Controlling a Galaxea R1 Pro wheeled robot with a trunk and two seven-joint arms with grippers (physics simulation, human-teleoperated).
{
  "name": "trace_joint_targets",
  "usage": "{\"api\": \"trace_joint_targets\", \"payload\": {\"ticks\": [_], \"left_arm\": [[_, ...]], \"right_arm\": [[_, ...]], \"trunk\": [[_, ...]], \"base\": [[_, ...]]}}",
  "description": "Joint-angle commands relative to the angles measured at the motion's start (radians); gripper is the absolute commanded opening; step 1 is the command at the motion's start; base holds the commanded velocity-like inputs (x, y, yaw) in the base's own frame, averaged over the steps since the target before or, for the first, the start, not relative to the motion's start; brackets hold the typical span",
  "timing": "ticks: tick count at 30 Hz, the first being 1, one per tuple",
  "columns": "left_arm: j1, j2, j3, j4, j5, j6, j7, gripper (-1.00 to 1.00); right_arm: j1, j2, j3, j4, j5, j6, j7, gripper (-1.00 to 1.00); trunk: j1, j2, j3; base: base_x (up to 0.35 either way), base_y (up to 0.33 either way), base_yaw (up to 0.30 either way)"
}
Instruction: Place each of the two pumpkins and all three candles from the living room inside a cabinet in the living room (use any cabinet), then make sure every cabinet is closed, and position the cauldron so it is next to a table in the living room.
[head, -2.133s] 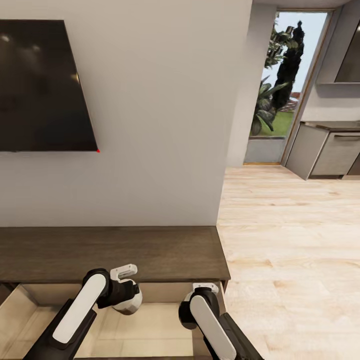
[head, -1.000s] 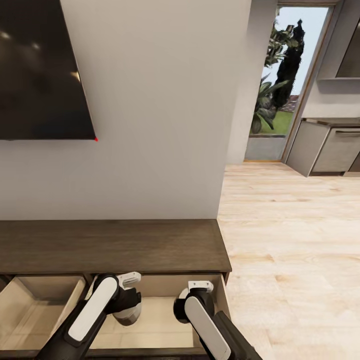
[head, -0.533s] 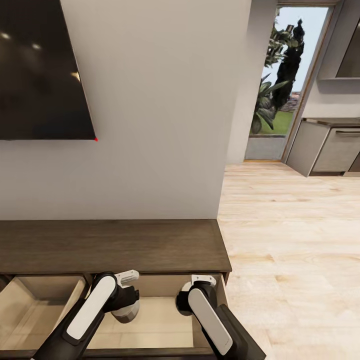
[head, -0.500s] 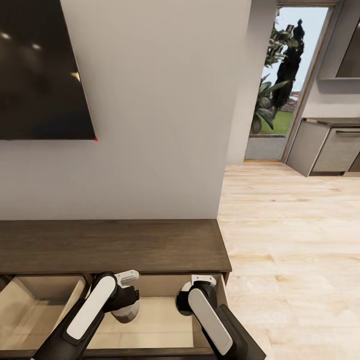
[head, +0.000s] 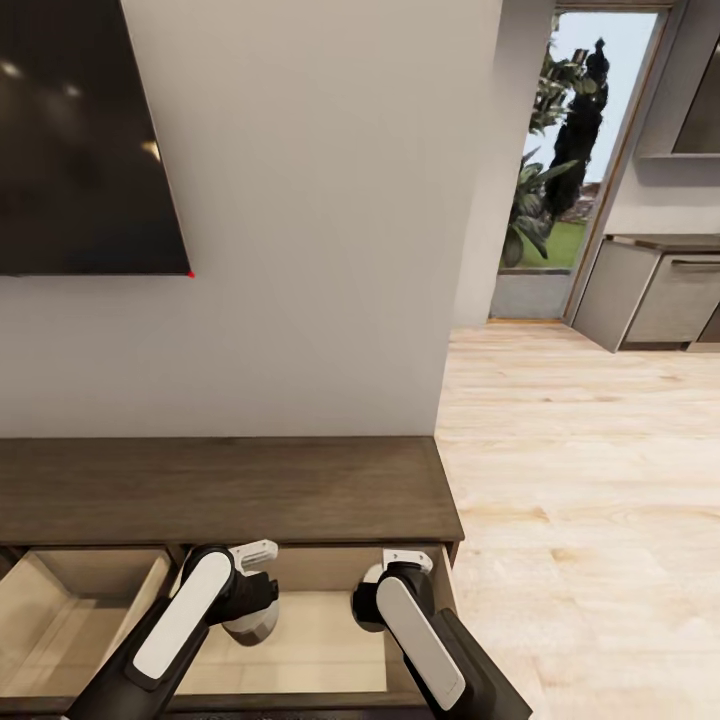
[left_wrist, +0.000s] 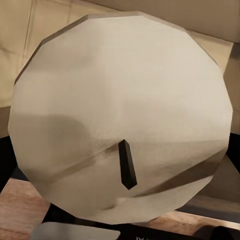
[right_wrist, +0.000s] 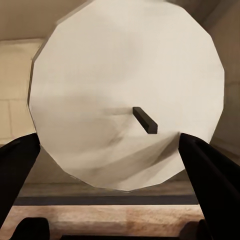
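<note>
The long dark-brown cabinet (head: 220, 490) stands against the wall with two pale-lined drawers pulled open. Over the right-hand drawer (head: 320, 640) my left gripper (head: 250, 618) is shut on an off-white candle (head: 254, 630). In the left wrist view that candle (left_wrist: 120, 100) shows end-on with its dark wick. My right gripper (right_wrist: 120, 165) is shut on another candle (right_wrist: 125, 75), whose wick faces the camera between the dark fingers (right_wrist: 17, 165). In the head view my right wrist (head: 395, 590) hangs over the same drawer and hides its candle. Pumpkins, cauldron and table are out of view.
A black TV (head: 80, 140) hangs on the grey wall above the cabinet. The left drawer (head: 70, 620) is open too. Light wooden floor (head: 580, 500) runs right toward a glass door (head: 560, 200) and grey kitchen cabinets (head: 660, 300).
Since two seconds ago the camera has shifted, bringing the TV and cabinet slightly higher in the picture. Over the last half second both arms hold almost still with their candles.
</note>
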Motion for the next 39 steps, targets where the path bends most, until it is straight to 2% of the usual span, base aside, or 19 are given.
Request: {"api": "trace_joint_targets", "payload": {"ticks": [1,39], "left_arm": [[-0.001,0.001,-0.002,-0.001,0.008,0.002,0.010,-1.00],[-0.001,-0.001,-0.002,-0.001,0.009,0.002,0.010,-1.00]], "right_arm": [[-0.001,0.000,0.001,-0.001,-0.008,0.003,-0.010,-1.00],[-0.001,0.000,0.001,-0.001,-0.008,0.003,-0.010,-1.00]], "trunk": [[0.004,-0.008,-0.004],[0.149,-0.274,-0.123]], "base": [[0.000,0.000,0.000],[0.000,0.000,0.000]]}}
